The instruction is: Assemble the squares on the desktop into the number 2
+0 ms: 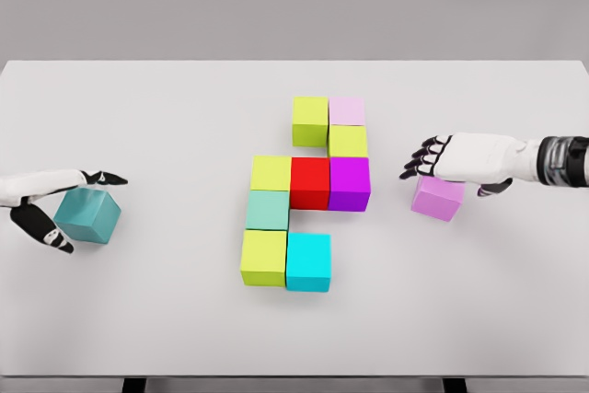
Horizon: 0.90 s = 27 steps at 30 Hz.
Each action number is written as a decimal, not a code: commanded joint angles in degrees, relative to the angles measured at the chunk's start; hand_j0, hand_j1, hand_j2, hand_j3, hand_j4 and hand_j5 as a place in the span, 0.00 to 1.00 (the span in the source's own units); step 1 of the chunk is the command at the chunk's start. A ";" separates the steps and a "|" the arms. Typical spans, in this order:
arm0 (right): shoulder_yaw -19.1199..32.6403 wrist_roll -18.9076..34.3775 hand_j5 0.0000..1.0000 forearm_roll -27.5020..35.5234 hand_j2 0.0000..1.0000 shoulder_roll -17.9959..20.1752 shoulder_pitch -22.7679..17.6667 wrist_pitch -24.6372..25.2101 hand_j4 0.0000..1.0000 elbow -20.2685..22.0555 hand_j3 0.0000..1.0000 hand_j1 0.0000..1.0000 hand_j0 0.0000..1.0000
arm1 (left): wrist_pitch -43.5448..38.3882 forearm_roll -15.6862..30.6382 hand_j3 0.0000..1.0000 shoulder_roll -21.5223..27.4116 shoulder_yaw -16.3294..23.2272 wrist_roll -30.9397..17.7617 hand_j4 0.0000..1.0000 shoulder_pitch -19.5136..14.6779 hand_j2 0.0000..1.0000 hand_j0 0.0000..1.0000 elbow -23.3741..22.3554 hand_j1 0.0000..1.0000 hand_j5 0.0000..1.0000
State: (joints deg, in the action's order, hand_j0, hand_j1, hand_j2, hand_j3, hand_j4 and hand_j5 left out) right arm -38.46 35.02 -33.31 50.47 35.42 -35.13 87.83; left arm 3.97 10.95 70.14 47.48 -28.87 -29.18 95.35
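Head view: my left hand [69, 204] is open around the teal cube [87, 213], well left of the block figure [308, 195]; my right hand [460, 161] rests over the violet cube [438, 197], grip uncertain, nearer.

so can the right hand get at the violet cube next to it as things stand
Probably yes: the right hand sits over the violet cube, fingers not visibly closed on it, and bare white table surrounds the cube, apart from the assembled blocks.
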 commanded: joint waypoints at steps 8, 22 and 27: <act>-1.35 -0.02 1.00 -2.46 1.00 -1.43 0.18 0.13 1.00 -1.08 1.00 1.00 1.00 | -1.07 -2.68 0.87 -1.68 0.15 2.59 0.87 0.18 0.87 0.87 -1.75 0.87 0.87; -1.61 -0.02 0.58 -2.81 0.58 -1.43 0.26 0.13 0.58 -1.08 0.58 0.58 0.58 | -2.83 -1.45 0.50 -3.69 0.68 4.79 0.50 -0.35 0.50 0.50 -2.71 0.50 0.50; -1.35 -0.02 0.48 -0.35 0.48 -0.90 0.79 0.13 0.48 -0.90 0.48 0.48 0.48 | -10.47 0.22 0.38 -10.64 0.86 4.79 0.38 -6.32 0.38 0.38 -2.63 0.38 0.38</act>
State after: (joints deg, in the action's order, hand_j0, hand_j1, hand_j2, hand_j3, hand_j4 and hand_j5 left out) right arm -39.95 34.86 -35.13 49.32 36.21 -35.19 86.86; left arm -2.82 10.57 62.43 48.25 -24.17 -36.54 92.74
